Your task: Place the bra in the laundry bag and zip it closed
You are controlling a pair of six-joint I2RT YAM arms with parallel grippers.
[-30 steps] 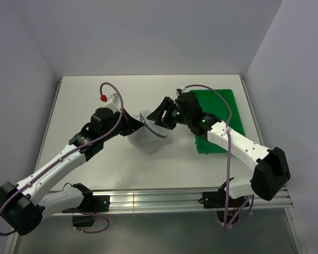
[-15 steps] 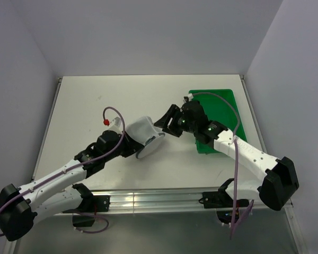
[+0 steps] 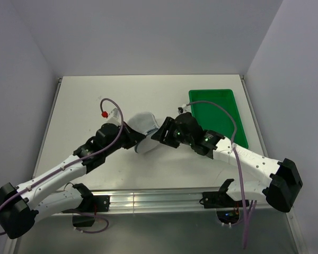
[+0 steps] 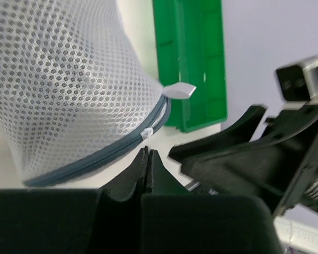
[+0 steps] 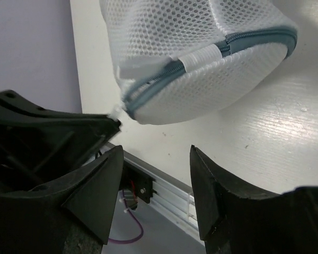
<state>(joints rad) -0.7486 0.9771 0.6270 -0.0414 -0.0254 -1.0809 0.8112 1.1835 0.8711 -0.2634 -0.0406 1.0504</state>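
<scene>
left gripper pinching laundry bag at zipper edge, right gripper wide, empty, beside it

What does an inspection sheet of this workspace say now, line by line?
Surface: white table, no stains seen.
Job's things: laundry bag mid-table, visible zipper stretch shut; bra not seen.
Clutter: green tray at the right.
Grippers: left gripper shut on the bag's white tab; right gripper open beside the bag.
Cables: purple cables on both arms, one arcing over the tray.
Surroundings: pale walls, metal rail at the near edge.
</scene>
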